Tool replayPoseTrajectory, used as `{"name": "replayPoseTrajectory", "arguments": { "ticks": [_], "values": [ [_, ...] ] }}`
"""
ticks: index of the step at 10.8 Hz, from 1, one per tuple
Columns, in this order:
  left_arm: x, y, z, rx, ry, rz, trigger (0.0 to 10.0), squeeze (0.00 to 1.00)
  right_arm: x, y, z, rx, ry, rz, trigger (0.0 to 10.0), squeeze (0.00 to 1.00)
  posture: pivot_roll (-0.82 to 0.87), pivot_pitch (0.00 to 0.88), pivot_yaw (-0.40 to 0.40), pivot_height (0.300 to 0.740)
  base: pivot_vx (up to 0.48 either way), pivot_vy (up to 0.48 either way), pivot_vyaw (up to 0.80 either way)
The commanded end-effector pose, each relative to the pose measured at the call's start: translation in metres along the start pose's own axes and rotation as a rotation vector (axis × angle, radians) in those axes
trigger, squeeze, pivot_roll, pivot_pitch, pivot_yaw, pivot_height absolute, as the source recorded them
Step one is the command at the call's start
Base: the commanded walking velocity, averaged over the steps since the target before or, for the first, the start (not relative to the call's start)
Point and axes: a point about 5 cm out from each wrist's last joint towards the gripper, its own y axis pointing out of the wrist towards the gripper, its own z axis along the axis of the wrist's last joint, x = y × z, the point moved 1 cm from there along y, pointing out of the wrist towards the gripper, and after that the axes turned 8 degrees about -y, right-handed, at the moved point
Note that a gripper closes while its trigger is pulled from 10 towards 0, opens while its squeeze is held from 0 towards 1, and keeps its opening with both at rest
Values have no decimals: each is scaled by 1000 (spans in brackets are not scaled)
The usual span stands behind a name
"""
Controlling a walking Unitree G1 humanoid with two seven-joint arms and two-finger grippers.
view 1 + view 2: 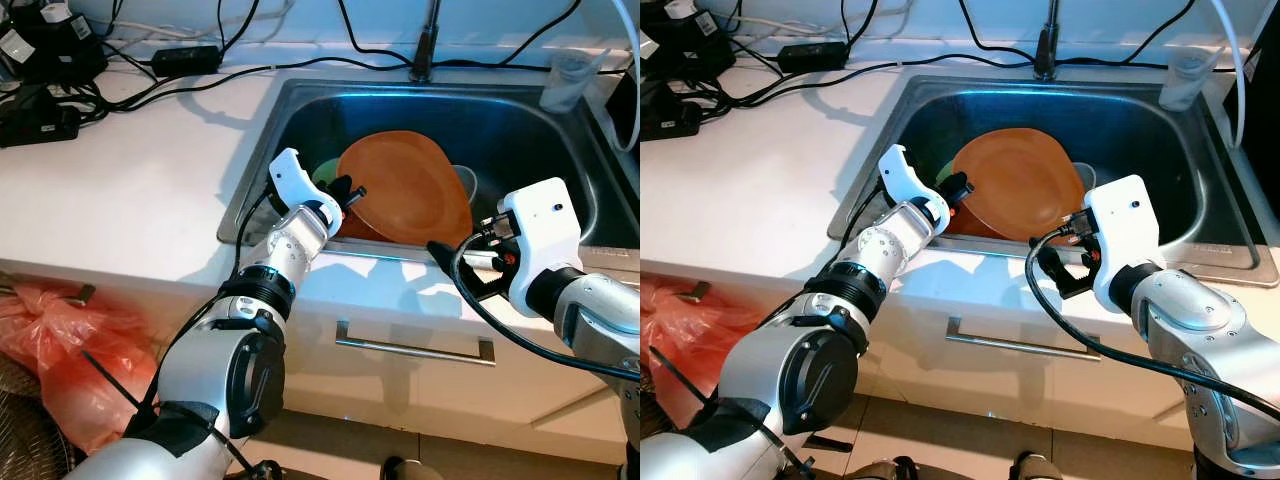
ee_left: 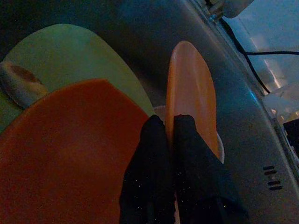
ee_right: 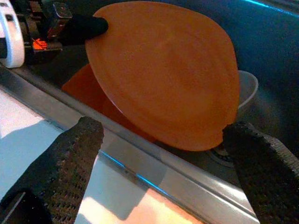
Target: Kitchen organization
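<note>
red plastic bag (image 1: 60, 350) low at far left, under smooth white countertop (image 1: 130, 190) strewn with black cables (image 1: 150, 85). stainless steel sink (image 1: 560, 150) set in counter, drawer with metal bar handle (image 1: 413, 346) below. left gripper (image 1: 352, 193) clenched on rim of round matte orange plate (image 1: 405, 185), held tilted on edge inside sink. beneath: second orange plate (image 2: 60, 149), pale green plate (image 2: 70, 56), white bowl (image 3: 246, 88). right gripper (image 3: 163, 154) spread wide over sink's front edge, holding nothing.
</note>
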Motion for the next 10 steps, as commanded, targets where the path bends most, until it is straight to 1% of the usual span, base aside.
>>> {"name": "replayPoseTrajectory", "arguments": {
  "ticks": [1,3,4,5,6,7,8,9,10],
  "values": [
    [7,2,-35,-89,-6,15,10000,0,-2,-3,5,20,-2,9,10000,0,-298,164,93,740,0,0,0],
    [-4,1,-37,-68,-27,97,10000,0,-5,-3,8,29,-1,20,10000,0,-297,168,92,740,0,0,0],
    [-2,2,-34,-51,-47,113,10000,0,-6,-2,10,42,-1,25,10000,0,-299,170,93,740,0,0,0],
    [4,3,-32,-45,-43,101,10000,0,-8,-3,11,48,-2,30,10000,0,-298,171,94,740,0,0,0],
    [11,4,-28,-37,-34,82,10000,0,-9,-3,13,55,-1,35,10000,0,-296,173,96,740,0,0,0],
    [17,5,-24,-31,-8,70,10000,0,-11,-2,14,60,1,40,10000,0,-293,175,99,740,0,0,0],
    [16,5,-22,-26,-7,76,10000,0,-12,-2,14,63,4,43,10000,0,-288,179,103,740,0,0,0],
    [13,5,-19,-18,7,92,10000,710,-14,-1,14,66,7,49,10000,0,-284,183,105,740,0,0,0],
    [12,5,-18,-15,16,102,10000,1000,-16,-1,15,69,10,56,10000,0,-282,185,105,740,0,0,0]
  ]
}}
